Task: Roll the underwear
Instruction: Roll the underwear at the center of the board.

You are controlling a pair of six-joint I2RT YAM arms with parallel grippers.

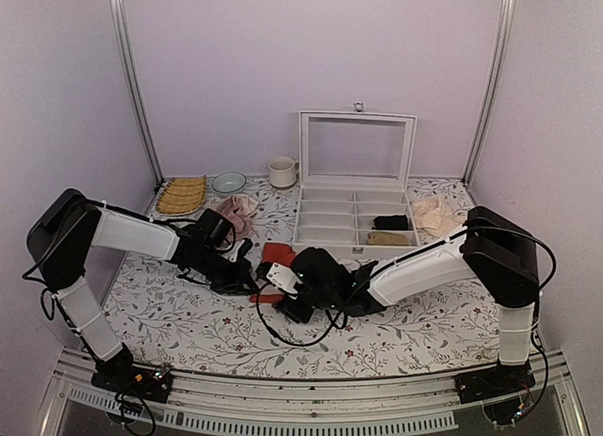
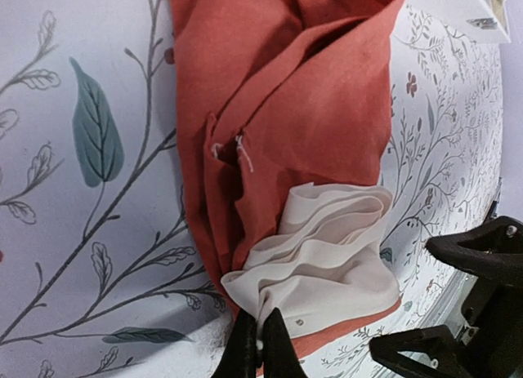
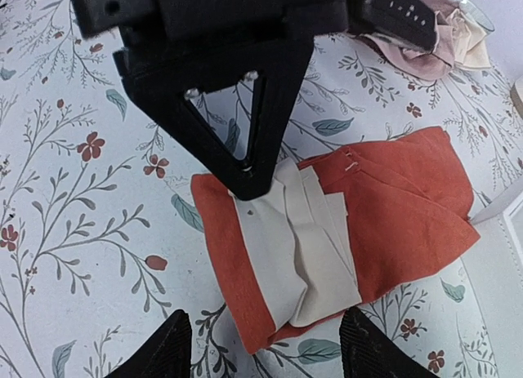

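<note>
- Right wrist view: underwear (image 3: 409, 190) lies folded in a thick bundle on the floral table (image 3: 73, 231), with the cream waistband (image 3: 315, 255) bunched on top.
- Fingers pressed together, the left gripper (image 3: 245, 178) comes down on the left edge of the waistband and pinches its cream folds.
- Seen from the left wrist, its fingertips (image 2: 243, 353) meet on that edge, and the orange fabric runs away from them.
- Jaws wide apart and gripping nothing, the right gripper (image 3: 265, 353) hangs over the near side of the underwear.
- From the top camera, both wrists crowd over the underwear and hide much of its middle.
- Just beyond the underwear and to its right stands a white box (image 1: 356, 205) with its lid up; one corner is close to the orange fabric.
- Beyond the underwear to the left lies a pink cloth (image 1: 236, 213).
- Past the box, far to the right of the underwear, lies a beige cloth (image 1: 433, 215).
- Well beyond the underwear, by the back wall, sit a mug (image 1: 282, 172), a bowl (image 1: 228, 182) and a woven mat (image 1: 182, 195).
</note>
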